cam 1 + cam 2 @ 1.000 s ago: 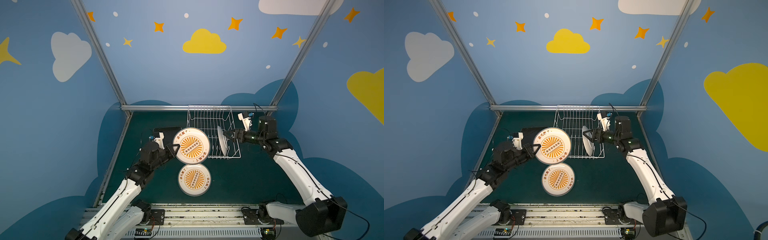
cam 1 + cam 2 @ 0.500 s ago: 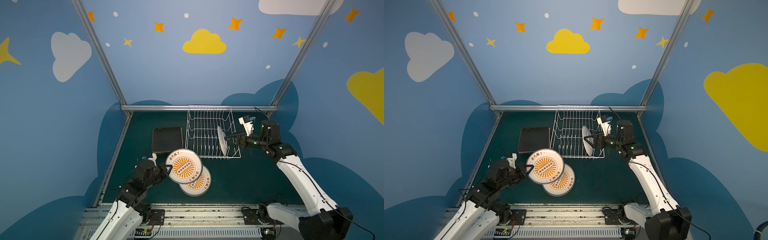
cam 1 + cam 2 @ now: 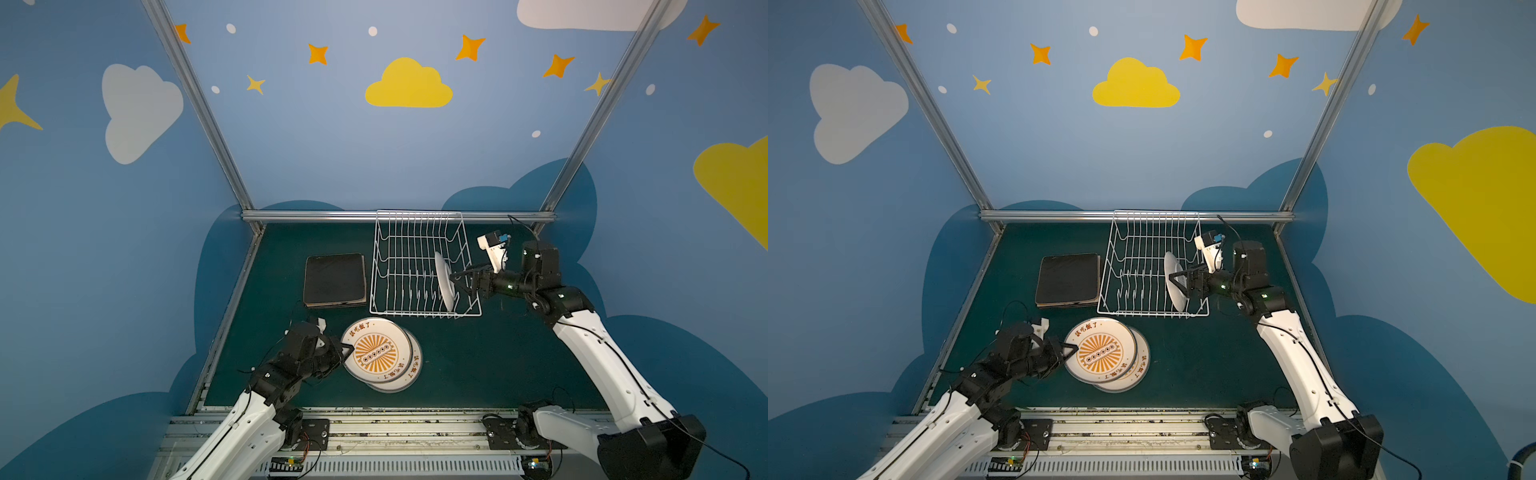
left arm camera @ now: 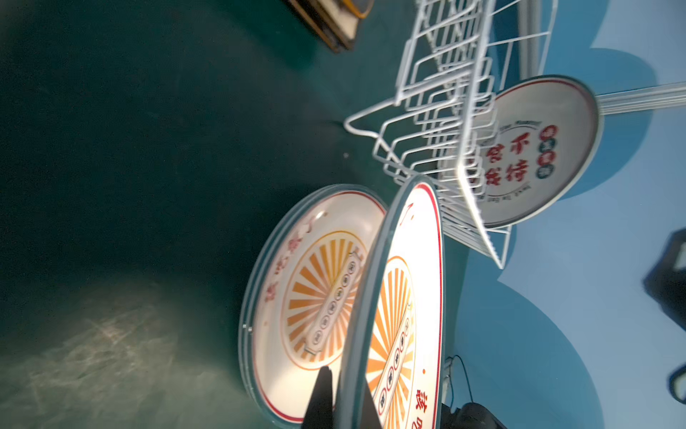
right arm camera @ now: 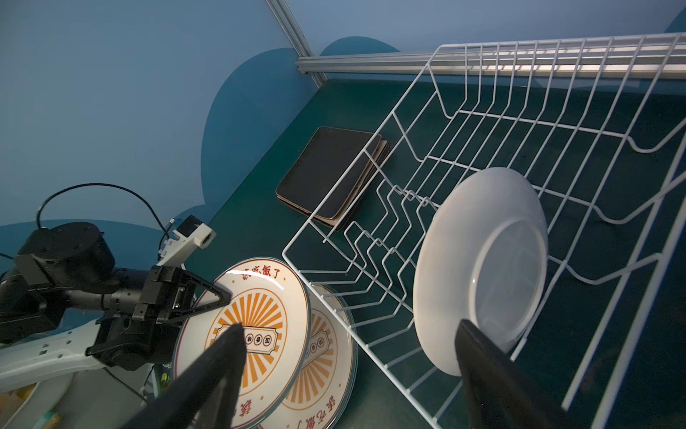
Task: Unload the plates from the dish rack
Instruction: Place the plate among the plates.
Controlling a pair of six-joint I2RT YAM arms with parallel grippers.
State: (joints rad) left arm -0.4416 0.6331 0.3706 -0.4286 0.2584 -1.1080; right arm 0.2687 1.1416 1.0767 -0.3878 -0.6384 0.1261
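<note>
Left gripper [image 3: 348, 345] is clamped tight on the rim of an orange sunburst plate [image 3: 376, 353], and that plate hangs at a tilt just in front of the dish rack [image 3: 409, 266], partly over more round sunburst plates [image 3: 412, 368] lying flat on the green desk [image 3: 498, 365]. How many lie under there, I can't tell. From the left wrist view the two dark fingers [image 4: 322, 397] sit either side of the rim, and the held plate is angled against the ones beneath it. Over at the rack, right gripper [image 3: 455, 283] is spread wide and reaches in from the right arm's side. Its tips are up by the plain white back of the one round plate [image 3: 443, 277] standing on edge between the tines at the rack's front end. The jaws are not closed on it, and whether a tip touches it I can't tell. That plate's red-lettered face [image 4: 538, 148] is turned toward the left arm's side of the rack. Just beside the rack on that same side, a stack of square plates [image 3: 334, 279] lies black backs up on the desk.
</note>
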